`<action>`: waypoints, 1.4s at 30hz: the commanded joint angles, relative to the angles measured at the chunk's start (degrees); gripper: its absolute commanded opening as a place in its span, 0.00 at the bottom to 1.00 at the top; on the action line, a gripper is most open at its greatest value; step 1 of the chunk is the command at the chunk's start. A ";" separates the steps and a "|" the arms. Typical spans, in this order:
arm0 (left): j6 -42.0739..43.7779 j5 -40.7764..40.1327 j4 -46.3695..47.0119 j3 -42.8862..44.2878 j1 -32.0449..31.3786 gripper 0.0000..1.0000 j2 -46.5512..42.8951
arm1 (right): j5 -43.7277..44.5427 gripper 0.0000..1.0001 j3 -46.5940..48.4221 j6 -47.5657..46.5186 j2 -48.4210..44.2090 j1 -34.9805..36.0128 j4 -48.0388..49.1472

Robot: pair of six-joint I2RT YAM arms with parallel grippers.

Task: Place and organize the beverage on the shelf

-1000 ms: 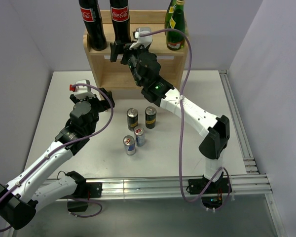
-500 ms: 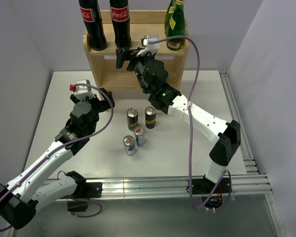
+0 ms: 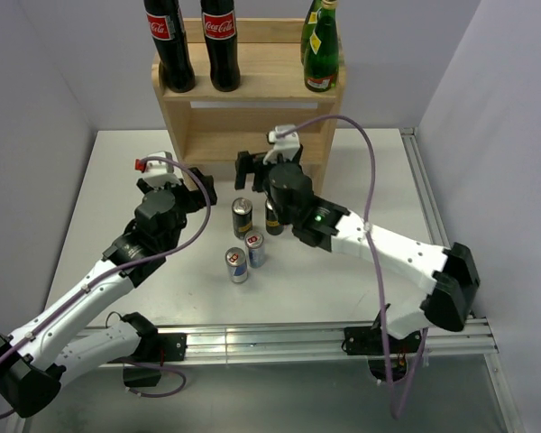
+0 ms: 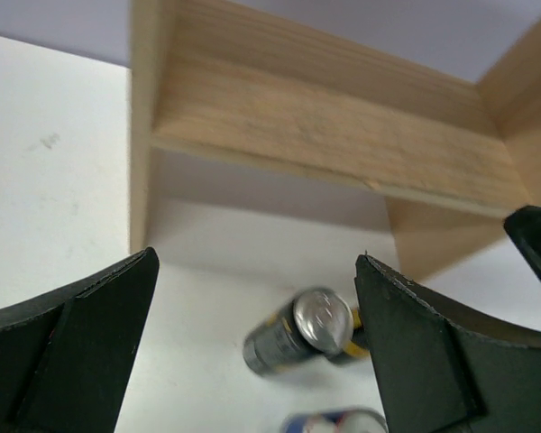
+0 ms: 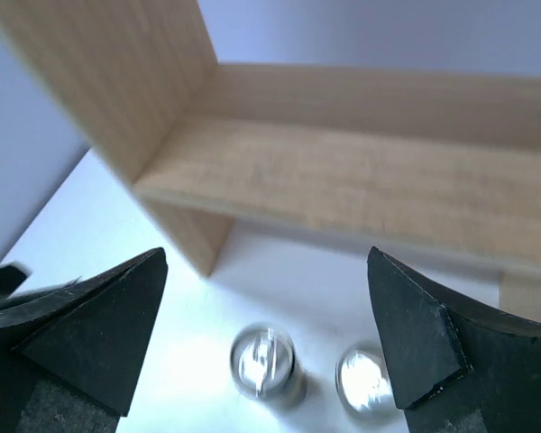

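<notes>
Currently the small light wooden two-tier shelf (image 3: 252, 113) stands at the far side of the white surface (image 3: 361, 171), in front of the back wall. On its rimmed top tier, two dark cola bottles with red labels (image 3: 196, 45) stand upright at the left end, and green glass bottles with yellow labels (image 3: 322, 50) stand at the right end.

Four cans stand upright on the surface in front of the shelf, between the two arms. The pair of black-and-gold cans (image 3: 242, 216) is nearer the shelf; the right-hand one of the pair is partly hidden behind the right arm. The pair of silver-and-blue cans (image 3: 245, 257) sits nearer the arm bases, the two just beside each other.

The left tool (image 4: 256, 262) is spread wide with nothing between its fingers. It sits left of the cans and points toward the shelf's lower tier, with both black-and-gold cans in its wrist view.

The right tool (image 5: 267, 257) is also spread wide and empty. It hangs just in front of the shelf's lower part, above the black-and-gold cans, whose two round tops show blurred in its wrist view.
</notes>
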 commanded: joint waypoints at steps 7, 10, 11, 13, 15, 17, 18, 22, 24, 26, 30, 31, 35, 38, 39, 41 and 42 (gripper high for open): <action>-9.45 3.54 -7.96 -6.16 -9.38 0.98 -9.80 | 9.81 0.98 -14.49 9.13 -21.95 4.58 -4.53; -12.09 6.88 -7.89 -9.94 -10.44 0.97 -11.83 | 11.13 0.98 -19.85 11.77 -26.44 4.84 -6.20; -12.62 7.33 -7.36 -11.26 -10.88 0.97 -12.18 | 11.74 0.98 -22.30 12.39 -27.42 4.84 -6.55; -14.55 8.03 -6.05 -15.82 -12.45 0.95 -12.80 | 12.19 0.98 -24.33 14.06 -29.96 4.93 -6.99; -16.57 8.21 -2.72 -20.57 -14.04 0.95 -14.89 | 12.89 0.98 -26.01 14.94 -31.20 4.84 -7.78; -17.63 7.77 0.88 -23.21 -17.03 0.95 -16.48 | 13.68 0.98 -26.71 14.95 -32.52 4.93 -8.40; -17.72 7.68 1.25 -25.48 -17.99 0.95 -17.71 | 14.21 0.98 -26.89 14.86 -32.79 4.84 -8.40; -18.08 4.35 3.98 -28.40 -24.66 0.95 -19.30 | 15.26 0.98 -28.21 14.94 -34.80 4.84 -10.77; -18.16 2.68 5.38 -29.72 -28.18 0.96 -19.39 | 15.44 0.98 -29.44 15.38 -35.51 4.93 -10.77; -18.43 1.10 6.26 -30.34 -30.21 0.96 -18.17 | 15.71 0.98 -30.58 15.91 -35.78 4.93 -11.04; -18.87 -4.77 8.54 -30.87 -34.52 0.96 -12.90 | 15.62 0.98 -32.34 17.58 -36.65 4.93 -11.39; -18.95 -6.02 9.68 -31.04 -36.09 0.96 -11.76 | 15.71 0.98 -32.69 17.67 -36.83 4.84 -11.56; -19.05 -8.57 14.60 -32.53 -37.16 0.97 -4.74 | 16.06 0.98 -33.13 17.76 -38.06 4.84 -12.27; -19.48 -12.52 17.25 -32.72 -37.16 0.97 -0.61 | 15.97 0.98 -33.48 17.76 -39.55 4.84 -13.06; -19.92 -13.92 17.34 -32.45 -37.16 0.97 0.29 | 16.06 0.98 -33.48 17.84 -40.25 4.84 -13.32; -20.18 -17.44 19.79 -32.01 -37.16 0.97 3.10 | 15.97 0.98 -34.18 17.93 -41.05 4.93 -13.68; -20.36 -18.76 20.93 -32.01 -37.08 0.97 4.24 | 15.88 0.98 -34.45 18.11 -41.57 4.84 -13.76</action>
